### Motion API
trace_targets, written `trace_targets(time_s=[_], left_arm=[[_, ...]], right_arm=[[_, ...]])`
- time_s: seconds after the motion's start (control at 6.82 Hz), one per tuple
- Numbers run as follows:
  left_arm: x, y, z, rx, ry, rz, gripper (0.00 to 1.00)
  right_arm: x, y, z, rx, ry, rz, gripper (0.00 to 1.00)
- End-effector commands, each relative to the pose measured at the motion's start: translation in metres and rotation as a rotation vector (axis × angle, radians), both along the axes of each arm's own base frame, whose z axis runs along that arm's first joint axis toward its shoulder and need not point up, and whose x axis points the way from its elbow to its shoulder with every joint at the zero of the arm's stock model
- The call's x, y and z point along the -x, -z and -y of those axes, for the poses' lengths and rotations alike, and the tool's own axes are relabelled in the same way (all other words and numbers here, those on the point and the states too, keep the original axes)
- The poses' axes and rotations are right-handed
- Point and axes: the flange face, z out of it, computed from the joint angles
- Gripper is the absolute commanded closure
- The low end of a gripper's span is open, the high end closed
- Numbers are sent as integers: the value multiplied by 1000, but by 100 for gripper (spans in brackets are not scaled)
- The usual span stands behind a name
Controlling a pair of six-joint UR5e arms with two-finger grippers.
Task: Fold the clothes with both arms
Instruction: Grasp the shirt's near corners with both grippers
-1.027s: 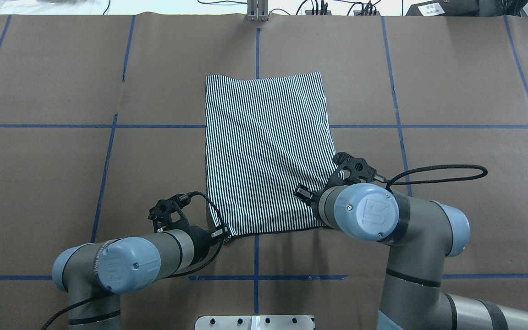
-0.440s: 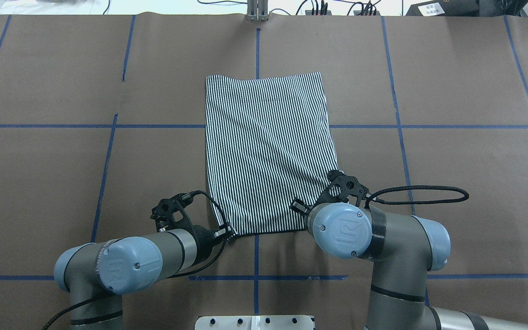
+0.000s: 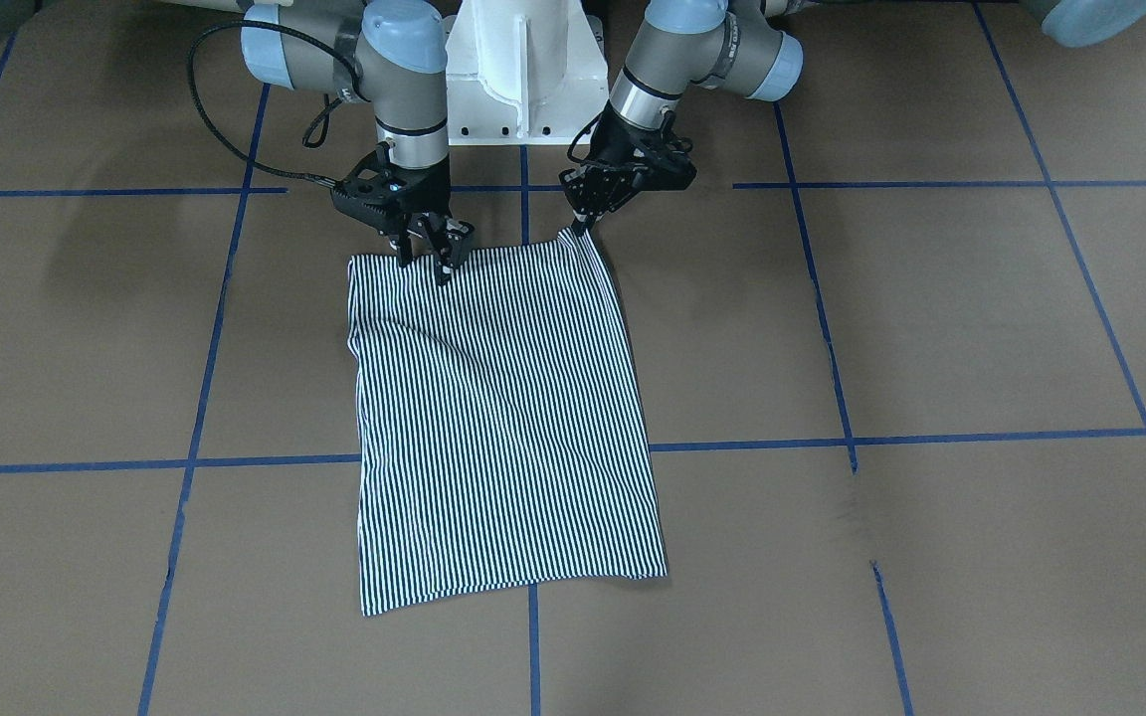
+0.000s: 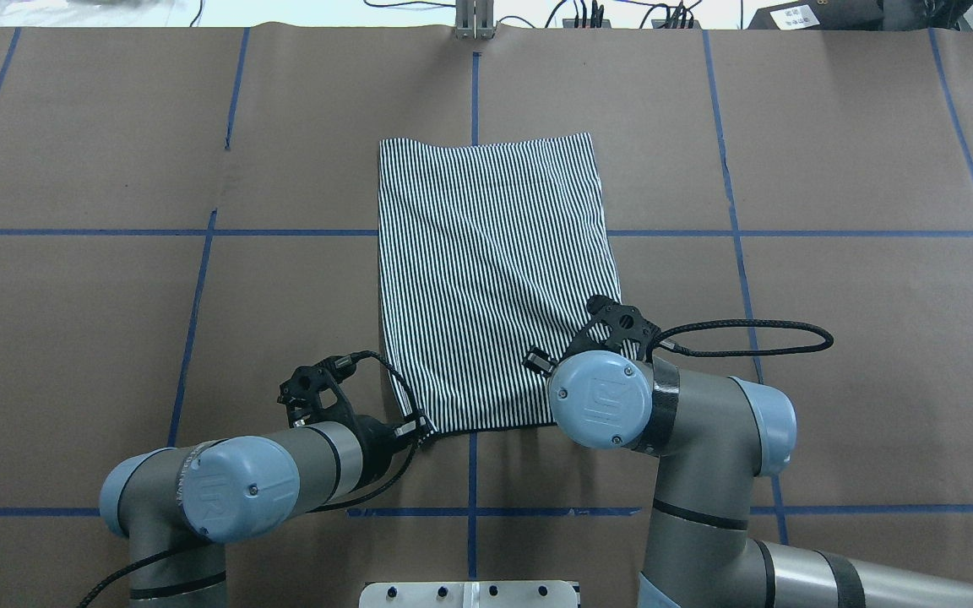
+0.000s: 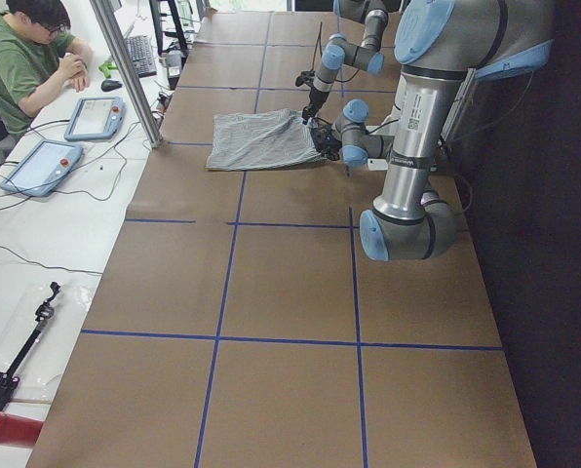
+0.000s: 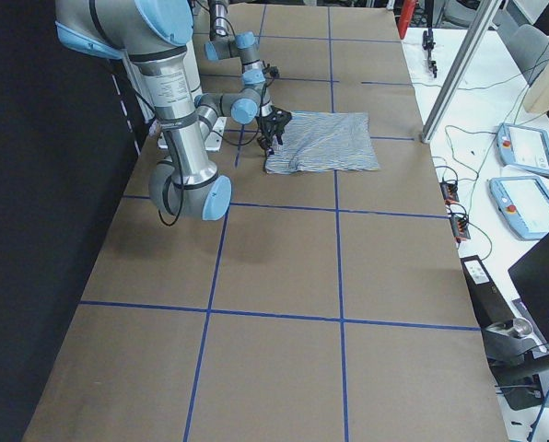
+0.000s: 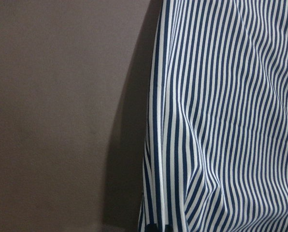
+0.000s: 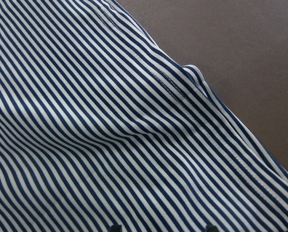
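The striped polo shirt [image 4: 486,270] lies folded into a rectangle on the brown table; it also shows in the front view [image 3: 503,418]. Its collar and buttons are hidden. My left gripper [image 3: 576,227] is shut on the shirt's near left corner [image 4: 423,432] and holds it slightly raised. My right gripper [image 3: 426,261] is open and points down onto the shirt's near edge by the right corner. In the overhead view its fingers show past its wrist. The right wrist view shows stripes [image 8: 110,135] filling the frame between the two fingertips.
The white pedestal base [image 3: 523,70] stands just behind both grippers. A black cable loop [image 4: 748,329] hangs off the right wrist. Blue tape lines cross the brown table [image 4: 115,338]. An operator [image 5: 27,58] sits beyond the far edge beside a metal post [image 5: 125,68].
My right arm has come down toward the shirt's near edge, still covering the near right corner. The left gripper has stayed on its corner.
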Motion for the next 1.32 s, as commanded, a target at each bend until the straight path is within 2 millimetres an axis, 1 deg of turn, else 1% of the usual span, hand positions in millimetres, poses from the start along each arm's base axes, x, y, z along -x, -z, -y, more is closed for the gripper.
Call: trace_targets(time_s=[0.0,0.29,0.44,0.59,0.73,0.88,1.03,1.17], left_arm=[[0,0,0,0,0,-1,100],[0,1,0,0,0,-2,100],[0,1,0,0,0,-2,100],[0,1,0,0,0,-2,100],[0,0,0,0,0,-1,100],[1,1,0,0,0,-2,100],[1,1,0,0,0,-2,100],[1,1,0,0,0,-2,100]], right_arm=[[4,-8,4,6,4,-26,34],[11,-21,6,12,4,-53,36],[11,-20,7,13,4,-51,39],[12,-21,6,14,5,-54,46],[12,-21,6,16,3,-53,68],[13,-22,6,19,0,-55,98],[14,-24,7,20,-4,-61,100],[15,-20,7,20,-7,-53,100]])
